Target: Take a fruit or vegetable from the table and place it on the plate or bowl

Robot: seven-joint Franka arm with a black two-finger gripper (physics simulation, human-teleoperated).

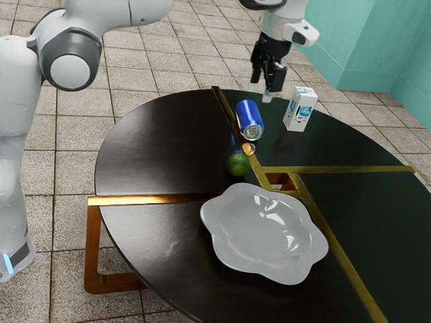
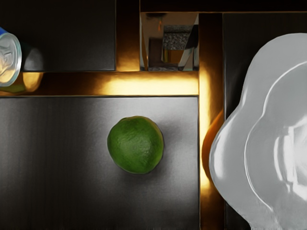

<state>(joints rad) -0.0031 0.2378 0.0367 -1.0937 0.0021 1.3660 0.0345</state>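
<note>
The white scalloped plate (image 1: 262, 232) sits near the middle of the dark round desk (image 1: 155, 148) with nothing on it. The lime (image 1: 238, 163) lies on the desk just beyond the plate's far rim, apart from it, near a gold inlay strip. A blue can (image 1: 250, 119) lies on its side just behind the lime. A small milk carton (image 1: 300, 108) stands upright toward the exterior view's right. The gripper (image 1: 267, 84) hangs high above the desk, fingers spread, holding nothing. In the wrist view the lime (image 2: 135, 144) lies between can (image 2: 8, 60) and plate (image 2: 259, 143).
</note>
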